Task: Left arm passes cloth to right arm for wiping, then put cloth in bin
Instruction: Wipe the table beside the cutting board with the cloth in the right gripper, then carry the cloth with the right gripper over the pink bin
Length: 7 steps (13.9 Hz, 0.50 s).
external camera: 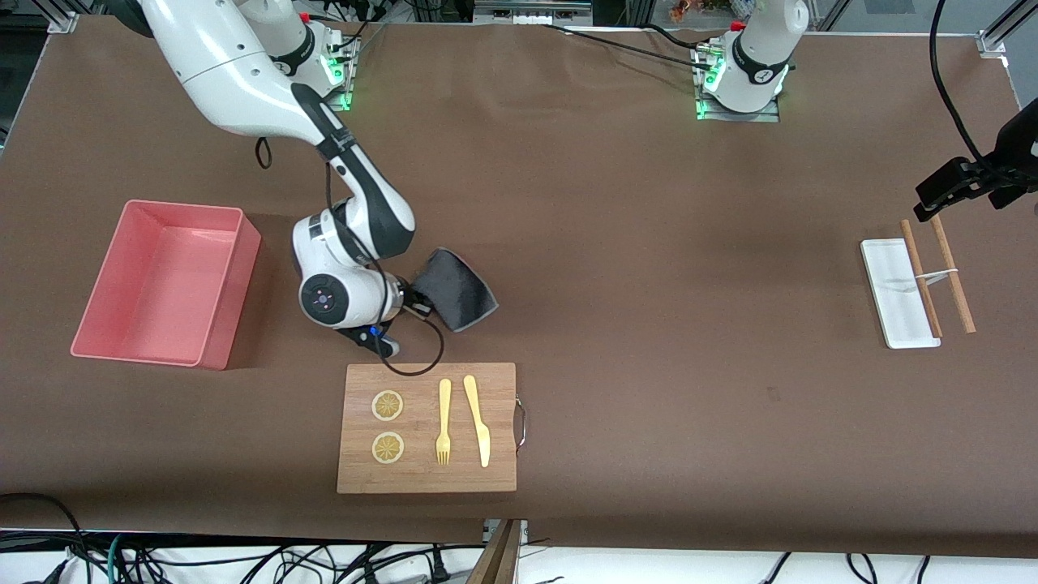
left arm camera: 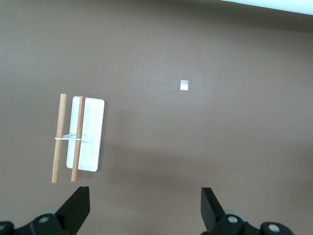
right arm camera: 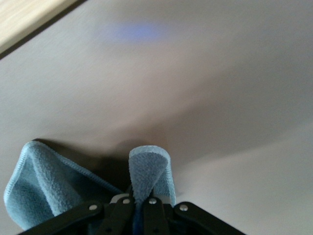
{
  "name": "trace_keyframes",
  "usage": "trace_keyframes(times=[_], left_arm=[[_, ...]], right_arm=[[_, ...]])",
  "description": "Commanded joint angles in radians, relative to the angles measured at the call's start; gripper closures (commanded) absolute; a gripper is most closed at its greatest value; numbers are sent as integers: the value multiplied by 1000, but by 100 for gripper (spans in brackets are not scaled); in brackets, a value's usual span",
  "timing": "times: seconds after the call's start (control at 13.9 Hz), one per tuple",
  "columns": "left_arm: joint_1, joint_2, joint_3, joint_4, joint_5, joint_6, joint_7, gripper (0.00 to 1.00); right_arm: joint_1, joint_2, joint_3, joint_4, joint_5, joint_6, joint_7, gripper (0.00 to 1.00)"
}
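Front view first: the right arm (external camera: 243, 73) bends down over the brown desk (external camera: 649, 243), and the right gripper (external camera: 409, 298) is low over the desk, near the wooden board's (external camera: 427, 427) edge that is farthest from the camera. Its jaws are pressed tight on a dark cloth (external camera: 456, 289), which hangs folded from them toward the middle. The pink bin (external camera: 162, 284) sits near the right arm's end of the desk, well apart from the cloth. On the board lie two lemon slices (external camera: 388, 405), a yellow fork (external camera: 443, 422) and a yellow knife (external camera: 478, 420). The left arm (external camera: 758, 57) waits; only its base shows, and the left gripper (external camera: 945, 191) hangs over the white tray (external camera: 892, 300) near the left arm's end of the desk. Two wooden sticks (external camera: 949, 276) lie across the tray's edge. Left wrist view next: the left gripper (left arm camera: 144, 208) has its jaws spread wide with nothing in them, high over the desk, with the tray (left arm camera: 93, 132) and sticks (left arm camera: 58, 138) below. Right wrist view last: the right gripper (right arm camera: 139, 208) pinches a fold of blue cloth (right arm camera: 41, 188) that is held just over the desk, and a corner of the board (right arm camera: 24, 17) shows.
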Motion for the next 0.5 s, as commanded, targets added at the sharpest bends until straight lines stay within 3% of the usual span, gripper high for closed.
trace_keyframes(times=[0.0, 0.43], left_arm=[[16, 0, -16, 2, -20, 1, 5, 0], [19, 6, -15, 10, -72, -6, -3, 0]], right_arm=[[-6, -50, -71, -26, 3, -61, -148, 100], [-29, -72, -189, -23, 3, -139, -418, 100]])
